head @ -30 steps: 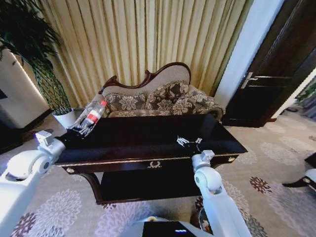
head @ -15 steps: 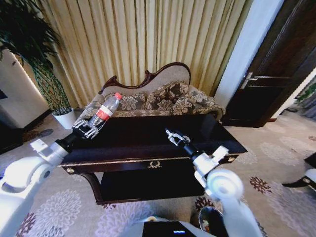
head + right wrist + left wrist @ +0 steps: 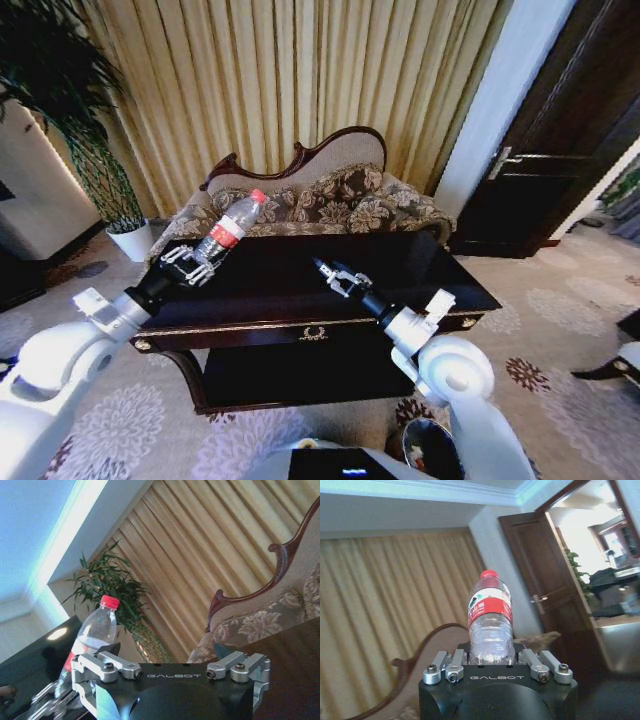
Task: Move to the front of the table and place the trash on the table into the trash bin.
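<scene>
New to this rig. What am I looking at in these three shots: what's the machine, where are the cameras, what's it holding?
It is a wheeled robot with two arms, each ending in a hand. The wide shot comes from a camera on its head, looking down at a long dark table with a floral sofa behind it. The other two shots come from cameras on the wrists, looking out past each hand's black body.

The left hand holds a clear plastic bottle with a red cap, lifted above the table's left end; the left wrist view shows that bottle gripped at its base. The right hand reaches out over the middle of the table; its wrist view shows the bottle off to one side. I cannot tell whether it holds anything.
</scene>
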Available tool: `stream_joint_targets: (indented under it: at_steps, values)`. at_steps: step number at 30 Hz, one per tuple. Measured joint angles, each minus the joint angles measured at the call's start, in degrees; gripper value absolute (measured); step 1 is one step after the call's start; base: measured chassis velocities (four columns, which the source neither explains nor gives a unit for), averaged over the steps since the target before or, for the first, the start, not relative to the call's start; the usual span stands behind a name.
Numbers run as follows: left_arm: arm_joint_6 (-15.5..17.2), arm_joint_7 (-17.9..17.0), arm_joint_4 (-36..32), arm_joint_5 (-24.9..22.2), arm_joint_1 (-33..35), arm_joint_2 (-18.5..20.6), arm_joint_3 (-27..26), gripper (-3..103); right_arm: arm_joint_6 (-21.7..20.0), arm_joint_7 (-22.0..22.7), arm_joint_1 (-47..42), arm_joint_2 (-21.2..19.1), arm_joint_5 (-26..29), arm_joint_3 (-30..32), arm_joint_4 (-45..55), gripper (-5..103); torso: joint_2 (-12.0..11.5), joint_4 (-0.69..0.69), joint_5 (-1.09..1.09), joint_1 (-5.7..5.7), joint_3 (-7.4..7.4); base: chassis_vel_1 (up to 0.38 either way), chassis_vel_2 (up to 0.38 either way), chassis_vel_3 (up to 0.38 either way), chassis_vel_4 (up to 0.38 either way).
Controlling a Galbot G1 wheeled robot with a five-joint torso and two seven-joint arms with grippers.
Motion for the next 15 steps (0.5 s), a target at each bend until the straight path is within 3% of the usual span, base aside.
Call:
stream_joint_targets:
  at_steps: [7,15]
  values:
    - [0.3,-1.1,-2.3,0.1,-1.1,3.6,5.6,39,0.0,0.0,-1.3,0.4,0.5,0.4,2.6,100,0.0,-0.01,-0.01,0.0,0.0,0.0,0.0,0.0,0.0]
    - [-0.5,-1.0,-2.1,-1.3,-1.5,7.4,5.4,39,-0.9,0.0,-2.2,-0.4,1.4,-0.2,6.0,100,0.0,0.0,-0.01,0.0,0.0,0.0,0.0,0.0,0.0]
